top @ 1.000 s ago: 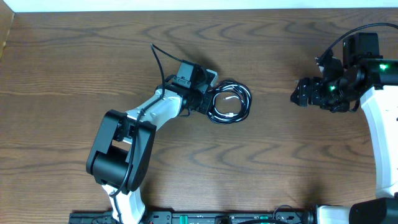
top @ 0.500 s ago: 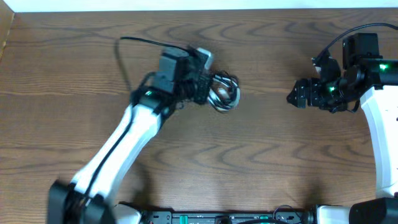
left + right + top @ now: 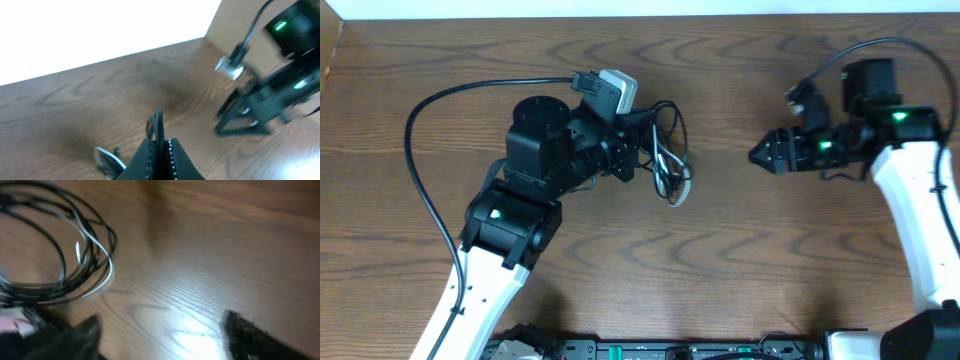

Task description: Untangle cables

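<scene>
A bundle of thin black cables with one white cable (image 3: 670,155) hangs lifted off the wooden table (image 3: 770,270) at centre. My left gripper (image 3: 632,150) is shut on a black strand of the cables; in the left wrist view the strand (image 3: 159,131) rises from between the closed jaws (image 3: 161,150). The coiled cables also show in the right wrist view (image 3: 60,255) at upper left. My right gripper (image 3: 765,153) is open and empty, to the right of the cables, pointing toward them; its fingers are spread wide in the right wrist view (image 3: 160,335).
A thick black arm cable (image 3: 430,120) loops out to the left of the left arm. The right arm's own cable (image 3: 820,65) arcs above its wrist. A light wall borders the table's far edge (image 3: 620,8).
My left arm has risen, lifting the cable bundle off the table so it now hangs stretched. My right gripper has moved left toward the cables.
</scene>
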Controlling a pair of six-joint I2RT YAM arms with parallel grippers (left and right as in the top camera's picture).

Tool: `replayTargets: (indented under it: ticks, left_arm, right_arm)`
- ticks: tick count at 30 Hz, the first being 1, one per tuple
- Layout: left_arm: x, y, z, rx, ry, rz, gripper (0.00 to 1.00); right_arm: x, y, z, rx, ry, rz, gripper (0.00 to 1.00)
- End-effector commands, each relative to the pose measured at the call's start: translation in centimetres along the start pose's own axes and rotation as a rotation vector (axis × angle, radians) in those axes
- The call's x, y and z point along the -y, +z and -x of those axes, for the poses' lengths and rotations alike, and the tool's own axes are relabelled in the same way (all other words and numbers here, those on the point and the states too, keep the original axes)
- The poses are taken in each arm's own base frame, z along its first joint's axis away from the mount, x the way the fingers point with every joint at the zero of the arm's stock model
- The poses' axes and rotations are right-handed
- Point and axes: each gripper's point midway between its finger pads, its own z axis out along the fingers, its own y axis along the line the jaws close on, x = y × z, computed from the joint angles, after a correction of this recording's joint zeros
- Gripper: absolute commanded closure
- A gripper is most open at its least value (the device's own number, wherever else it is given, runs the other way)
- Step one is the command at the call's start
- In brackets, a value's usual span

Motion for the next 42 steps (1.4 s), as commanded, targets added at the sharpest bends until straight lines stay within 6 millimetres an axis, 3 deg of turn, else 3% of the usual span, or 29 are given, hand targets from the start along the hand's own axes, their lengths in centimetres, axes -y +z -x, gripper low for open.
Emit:
replayTargets:
  ticks: [1, 9, 14, 27, 42]
  left_arm:
    - [1.5, -0.5, 1.0, 0.023, -0.014, -0.065, 0.92]
    - [2.1, -0.4, 1.3, 0.031, -0.007, -0.104, 0.92]
    - [2.1, -0.4, 1.3, 0.032, -0.017, -0.105, 0.93]
    - [2.7, -0.5, 1.3, 0.028, -0.018, -0.134, 0.92]
    - [4.1, -0.2, 1.5, 0.041, 0.005, -0.169, 0.92]
  right_arm:
    - [-2.1, 2.1, -0.7, -0.020, 0.001, 0.080, 0.40]
    - [-4.7, 6.1, -2.1, -0.038, -0.064, 0.108, 0.34]
    - [-6.3, 7.1, -2.6, -0.050, -0.073, 0.113, 0.34]
    - [-4.3, 8.4, -2.4, 0.025, 0.195, -0.195, 0.31]
    - [-4.9, 9.4, -1.3, 0.079, 0.279, -0.185, 0.28]
